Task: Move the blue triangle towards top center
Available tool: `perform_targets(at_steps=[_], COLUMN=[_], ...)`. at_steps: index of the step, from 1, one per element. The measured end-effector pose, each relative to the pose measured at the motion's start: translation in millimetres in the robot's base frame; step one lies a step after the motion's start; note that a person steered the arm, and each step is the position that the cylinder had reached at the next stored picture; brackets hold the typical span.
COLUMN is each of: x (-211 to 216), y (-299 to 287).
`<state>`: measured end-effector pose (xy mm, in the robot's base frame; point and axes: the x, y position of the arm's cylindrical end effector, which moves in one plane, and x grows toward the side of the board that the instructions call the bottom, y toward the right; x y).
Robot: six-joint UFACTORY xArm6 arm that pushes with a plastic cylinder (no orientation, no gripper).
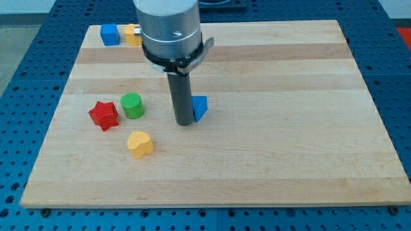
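Note:
The blue triangle point(200, 107) lies near the middle of the wooden board point(289, 128). My dark rod comes down from the view's top, and my tip point(184, 122) rests on the board right against the triangle's left side, partly hiding it. The triangle shows only to the right of the rod.
A green cylinder point(133, 105) and a red star-shaped block point(104, 115) sit left of my tip. A yellow heart-shaped block point(139, 144) lies below them. A blue cube point(110, 34) and a yellow block point(132, 34), partly hidden by the arm, sit at the top left corner.

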<state>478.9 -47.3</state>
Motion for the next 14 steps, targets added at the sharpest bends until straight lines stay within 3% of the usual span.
perform_targets(at_steps=[2,11,14], x=[-13,-178,-194], y=[22,37,37])
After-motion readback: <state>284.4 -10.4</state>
